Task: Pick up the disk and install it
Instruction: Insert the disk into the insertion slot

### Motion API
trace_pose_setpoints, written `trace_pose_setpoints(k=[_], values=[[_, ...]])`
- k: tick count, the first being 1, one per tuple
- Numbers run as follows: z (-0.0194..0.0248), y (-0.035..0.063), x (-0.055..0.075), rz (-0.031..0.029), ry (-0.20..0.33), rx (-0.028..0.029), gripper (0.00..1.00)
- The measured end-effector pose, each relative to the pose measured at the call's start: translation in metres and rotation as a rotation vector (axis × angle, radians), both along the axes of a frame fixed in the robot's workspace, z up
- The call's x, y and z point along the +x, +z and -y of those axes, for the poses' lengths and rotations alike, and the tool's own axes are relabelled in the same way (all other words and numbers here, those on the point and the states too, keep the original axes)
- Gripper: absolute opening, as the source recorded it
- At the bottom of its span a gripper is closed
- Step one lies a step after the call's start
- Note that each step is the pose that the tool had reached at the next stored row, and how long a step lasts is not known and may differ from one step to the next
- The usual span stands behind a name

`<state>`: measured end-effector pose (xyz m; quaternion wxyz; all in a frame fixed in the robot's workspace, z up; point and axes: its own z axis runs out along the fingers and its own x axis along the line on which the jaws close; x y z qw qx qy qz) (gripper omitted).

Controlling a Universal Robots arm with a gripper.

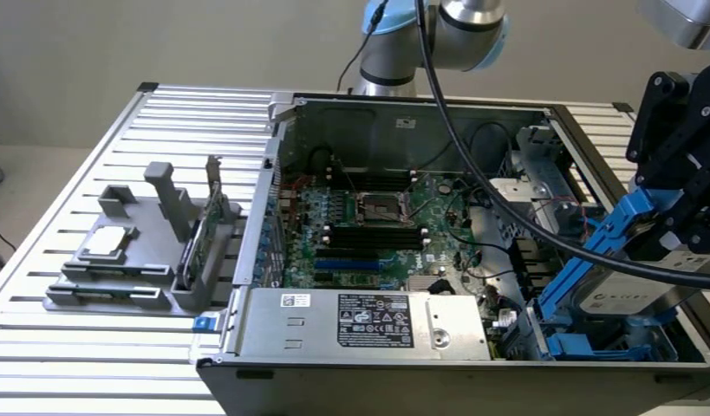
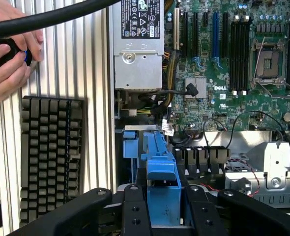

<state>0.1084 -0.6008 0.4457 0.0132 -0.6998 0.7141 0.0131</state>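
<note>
Steeply tilted, the disk (image 1: 624, 299) points down from the gripper (image 1: 676, 227).

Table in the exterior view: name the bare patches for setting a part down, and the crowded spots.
Bare slats of the table in front of the grey holder, and behind it toward the far edge. Crowded: the case, where the disk hangs.

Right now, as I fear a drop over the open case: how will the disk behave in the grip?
The disk looks stiff: its metal body and blue carrier show no sag while tilted. It is probably heavy for its size, so it may pivot, since the jaws seem to grip near one end. The smooth plastic carrier could be slippery.
</note>
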Motion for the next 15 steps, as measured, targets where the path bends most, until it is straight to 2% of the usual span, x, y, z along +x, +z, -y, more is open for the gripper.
trace_pose_setpoints(k=[5, 9, 15], values=[[0.0, -0.0001, 0.0, 0.0, 0.003, -0.0028, 0.33], [0.0, -0.0001, 0.0, 0.0, 0.008, -0.0109, 0.33], [0.0, -0.0003, 0.0, 0.0, 0.009, -0.011, 0.33]])
